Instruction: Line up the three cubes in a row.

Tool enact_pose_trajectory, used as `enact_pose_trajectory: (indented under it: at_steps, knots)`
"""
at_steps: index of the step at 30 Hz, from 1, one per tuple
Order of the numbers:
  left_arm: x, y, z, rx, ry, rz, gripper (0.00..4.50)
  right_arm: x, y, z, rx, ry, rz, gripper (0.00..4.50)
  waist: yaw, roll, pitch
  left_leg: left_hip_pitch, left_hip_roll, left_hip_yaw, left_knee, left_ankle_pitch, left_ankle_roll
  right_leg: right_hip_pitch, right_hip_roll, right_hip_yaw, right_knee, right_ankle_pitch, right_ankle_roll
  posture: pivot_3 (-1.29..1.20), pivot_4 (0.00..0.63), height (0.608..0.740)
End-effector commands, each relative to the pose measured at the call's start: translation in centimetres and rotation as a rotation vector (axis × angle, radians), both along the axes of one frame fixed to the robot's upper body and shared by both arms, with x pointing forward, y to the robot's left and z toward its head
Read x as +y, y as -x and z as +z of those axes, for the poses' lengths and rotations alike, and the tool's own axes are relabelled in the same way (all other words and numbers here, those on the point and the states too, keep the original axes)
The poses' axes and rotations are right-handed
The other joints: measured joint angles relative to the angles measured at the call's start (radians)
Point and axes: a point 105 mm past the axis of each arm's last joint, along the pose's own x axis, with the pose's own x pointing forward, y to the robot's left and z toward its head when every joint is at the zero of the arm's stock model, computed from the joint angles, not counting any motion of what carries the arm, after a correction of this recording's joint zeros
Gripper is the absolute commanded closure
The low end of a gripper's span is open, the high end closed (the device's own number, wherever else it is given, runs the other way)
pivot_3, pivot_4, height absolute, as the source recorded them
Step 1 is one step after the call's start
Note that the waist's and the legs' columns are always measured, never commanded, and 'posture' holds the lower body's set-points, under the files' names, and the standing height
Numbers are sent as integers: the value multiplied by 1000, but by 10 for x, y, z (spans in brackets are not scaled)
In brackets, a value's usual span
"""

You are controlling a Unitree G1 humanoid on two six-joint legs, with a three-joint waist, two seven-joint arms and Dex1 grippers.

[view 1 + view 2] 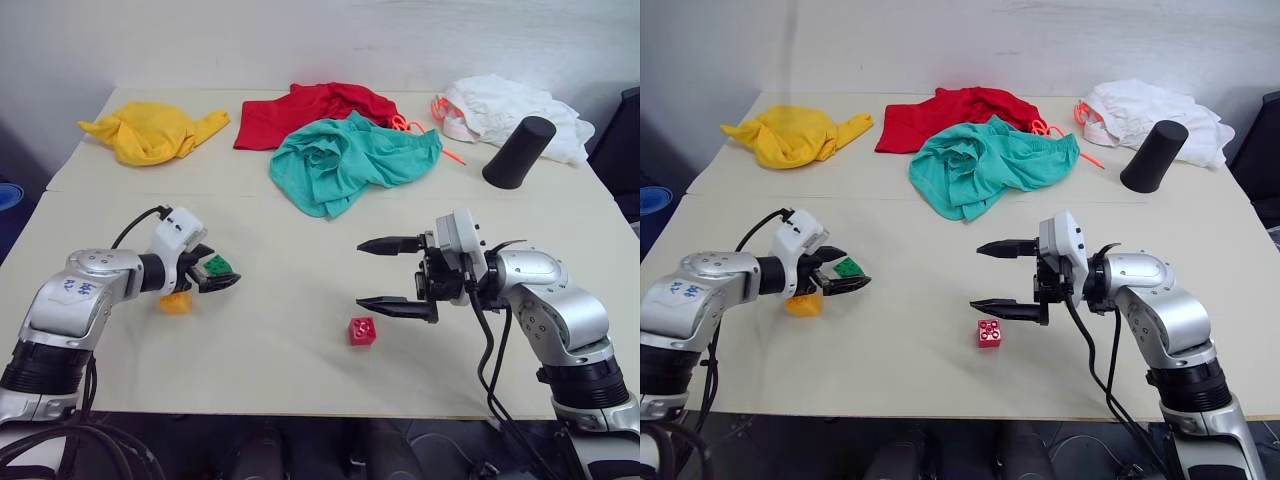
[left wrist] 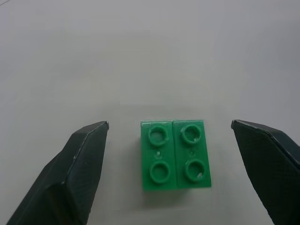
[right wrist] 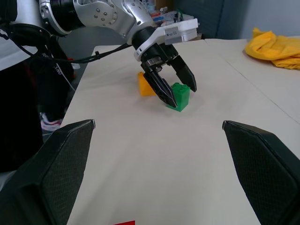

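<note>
The green cube sits on the table between the fingers of my left gripper. The gripper is open, with a gap on each side of the cube. Just behind that gripper, toward the table's front left, lies the orange-yellow cube, partly covered by the fingers. The red cube rests alone near the front middle. My right gripper hovers above and slightly right of the red cube, pointing left, wide open and holding nothing. The right wrist view shows the left gripper astride the green cube.
Along the back of the table lie a yellow cloth, a red cloth, a teal cloth and a white cloth. A black cone-shaped cup stands at the back right.
</note>
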Motion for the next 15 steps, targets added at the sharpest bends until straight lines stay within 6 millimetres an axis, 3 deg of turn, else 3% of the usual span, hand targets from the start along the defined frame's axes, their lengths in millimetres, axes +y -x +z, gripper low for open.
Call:
enact_pose_trajectory:
  at_steps: [1,7,15]
  knots:
    - [-8,-2,6,-3,19,-36,1189,3,6,8,-34,-16,16,0,0,0,0,0,0,0,0,0,0,0,0,0,0,0,0,0,150,740]
    - [-10,-1,9,6,6,-56,2937,2,6,8,-34,-22,4,0,2,0,0,0,0,0,0,0,0,0,0,0,0,0,0,0,150,740]
    - [-20,4,33,-26,29,-130,2984,-3,9,0,-30,27,9,0,3,0,0,0,0,0,0,0,0,0,0,0,0,0,0,0,150,740]
